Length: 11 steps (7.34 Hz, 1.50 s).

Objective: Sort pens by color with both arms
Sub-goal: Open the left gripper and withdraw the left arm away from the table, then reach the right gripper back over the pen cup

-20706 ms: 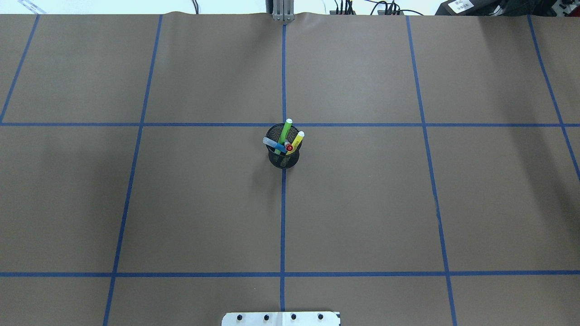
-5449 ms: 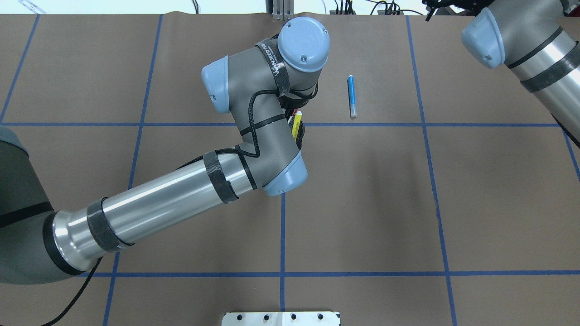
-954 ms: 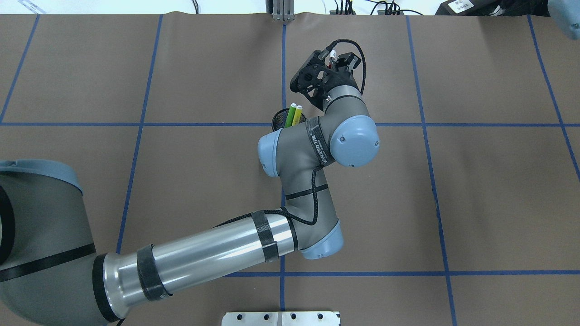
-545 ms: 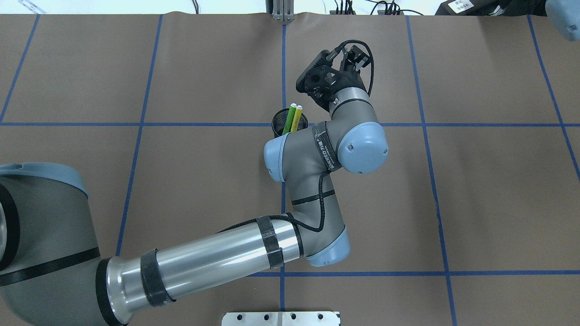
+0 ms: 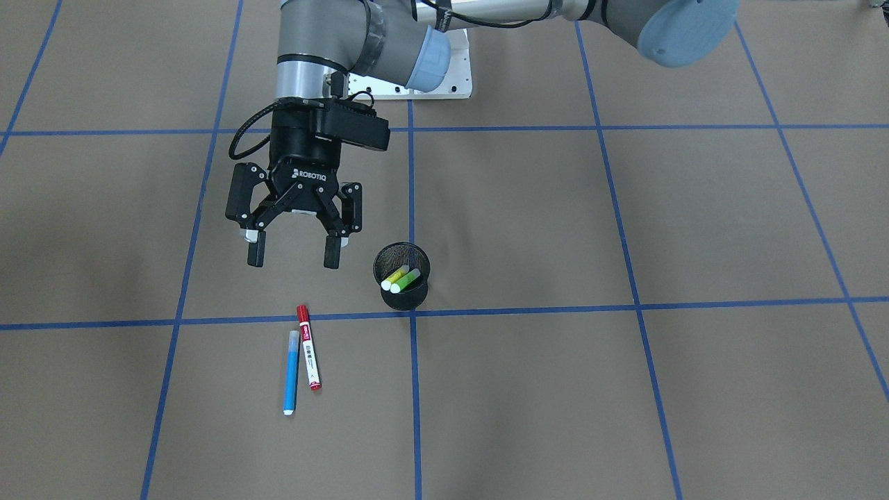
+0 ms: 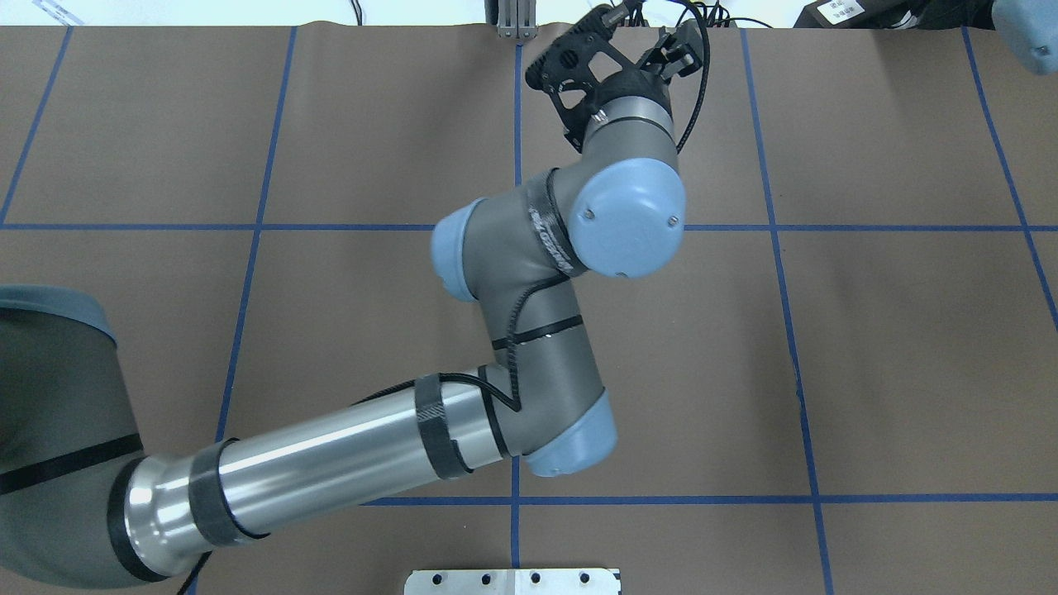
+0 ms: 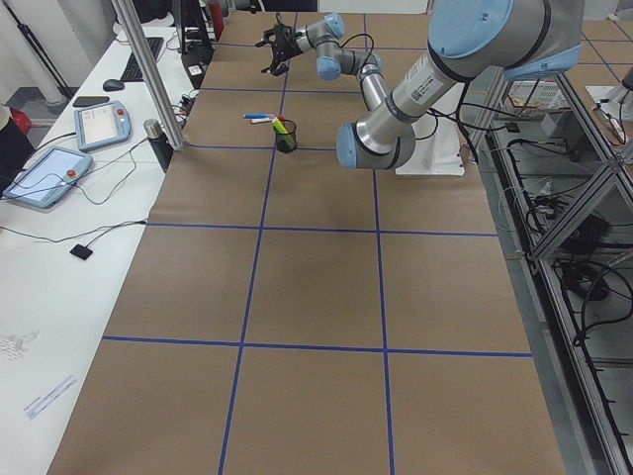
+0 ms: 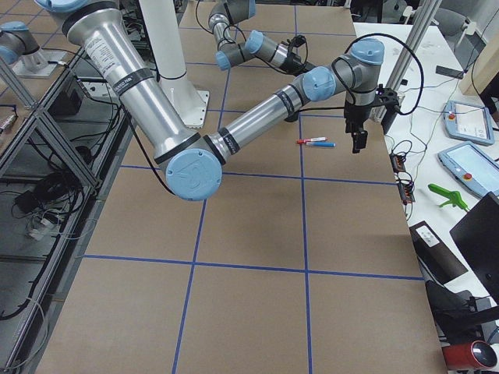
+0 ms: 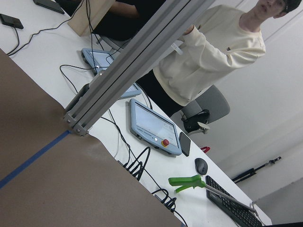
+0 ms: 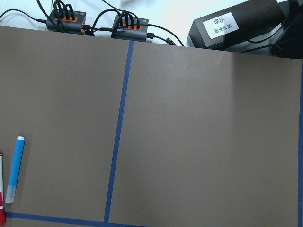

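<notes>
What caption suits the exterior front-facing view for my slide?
Open left gripper near blue pen and red-capped pen on table; green pen, yellow pen in mesh cup.

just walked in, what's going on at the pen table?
Pen sorting, partway through. The blue pen and the red-capped pen lie side by side on the table. The green pen and yellow pen stand in the mesh cup. The left gripper hangs open and empty near the two laid-out pens.

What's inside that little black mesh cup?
Two pens stand in the cup: a yellow pen and a green pen, leaning side by side. Their lower ends are hidden by the mesh. From overhead, the left arm covers the cup entirely.
</notes>
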{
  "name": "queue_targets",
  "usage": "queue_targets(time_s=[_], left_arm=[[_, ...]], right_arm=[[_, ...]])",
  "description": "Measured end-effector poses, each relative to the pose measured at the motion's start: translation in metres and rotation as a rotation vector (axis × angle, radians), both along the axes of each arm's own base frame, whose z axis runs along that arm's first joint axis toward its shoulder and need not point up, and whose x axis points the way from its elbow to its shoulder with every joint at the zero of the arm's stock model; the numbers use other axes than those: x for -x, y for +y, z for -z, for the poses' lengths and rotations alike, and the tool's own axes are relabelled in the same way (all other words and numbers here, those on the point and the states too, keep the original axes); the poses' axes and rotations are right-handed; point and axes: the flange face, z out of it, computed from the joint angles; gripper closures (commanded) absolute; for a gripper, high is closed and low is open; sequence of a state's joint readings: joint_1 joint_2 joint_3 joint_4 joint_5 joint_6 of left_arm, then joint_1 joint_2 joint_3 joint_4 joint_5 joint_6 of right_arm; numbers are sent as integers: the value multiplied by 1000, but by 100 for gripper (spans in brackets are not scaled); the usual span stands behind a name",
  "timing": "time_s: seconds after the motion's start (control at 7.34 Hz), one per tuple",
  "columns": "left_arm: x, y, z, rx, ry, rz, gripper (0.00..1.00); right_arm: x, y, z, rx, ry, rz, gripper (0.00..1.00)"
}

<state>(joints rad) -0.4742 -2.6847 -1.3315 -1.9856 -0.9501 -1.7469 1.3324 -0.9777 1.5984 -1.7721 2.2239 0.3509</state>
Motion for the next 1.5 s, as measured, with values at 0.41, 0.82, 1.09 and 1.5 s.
queue_targets(time_s=[0.41, 0.82, 1.09, 1.5], left_arm=[[126, -25, -75, 90, -255, -332, 0], [213, -48, -162, 193, -410, -608, 0], [262, -66, -237, 212, -493, -773, 0], [358, -85, -341, 187, -601, -921, 0]], right_arm=[[2, 0, -2, 53, -13, -44, 0], [62, -21, 66, 378, -106, -249, 1], [172, -2, 163, 521, -103, -345, 1], [300, 65, 244, 607, -95, -542, 7]])
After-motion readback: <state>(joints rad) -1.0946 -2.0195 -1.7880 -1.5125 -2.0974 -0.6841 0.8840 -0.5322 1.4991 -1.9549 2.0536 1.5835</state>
